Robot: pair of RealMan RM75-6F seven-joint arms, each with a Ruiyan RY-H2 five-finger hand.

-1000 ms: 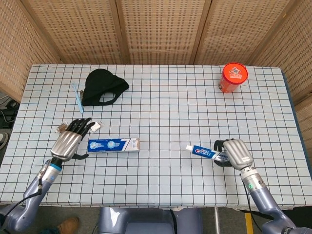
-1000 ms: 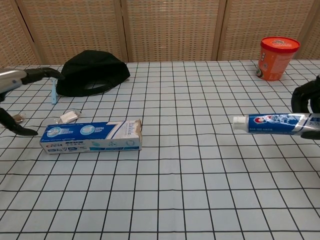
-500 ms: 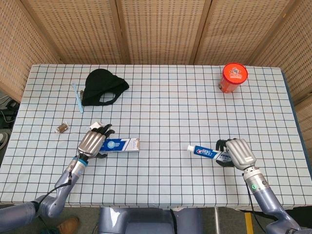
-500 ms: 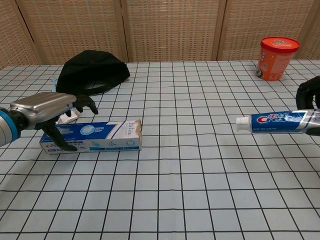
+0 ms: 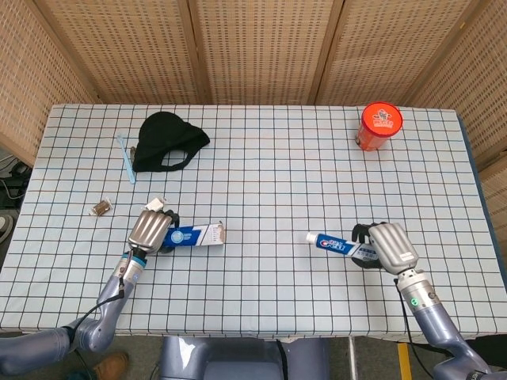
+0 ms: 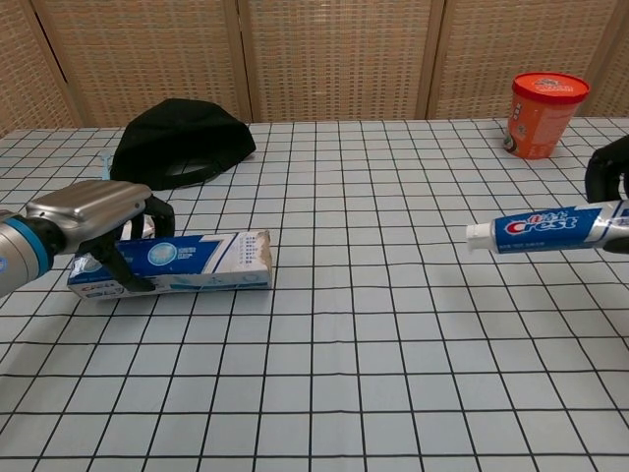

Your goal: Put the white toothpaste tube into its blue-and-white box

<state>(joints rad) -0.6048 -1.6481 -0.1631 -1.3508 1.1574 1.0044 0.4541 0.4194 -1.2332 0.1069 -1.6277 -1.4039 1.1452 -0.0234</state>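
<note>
toothpaste tube [image 6: 545, 227] in right hand [image 5: 386, 246], box [image 6: 201, 263] in left hand [image 5: 149, 229]

Chest view: right hand [image 6: 611, 182] cut off by the right edge, hiding the toothpaste tube [image 6: 545, 226] tail. Left hand [image 6: 93, 211] covers the box [image 6: 201, 263] near its closed end. Small brown item [image 5: 101, 208] near the bench's left edge: too small to identify.

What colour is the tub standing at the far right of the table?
The tub is orange-red, with a matching lid; the chest view shows it best.
</note>
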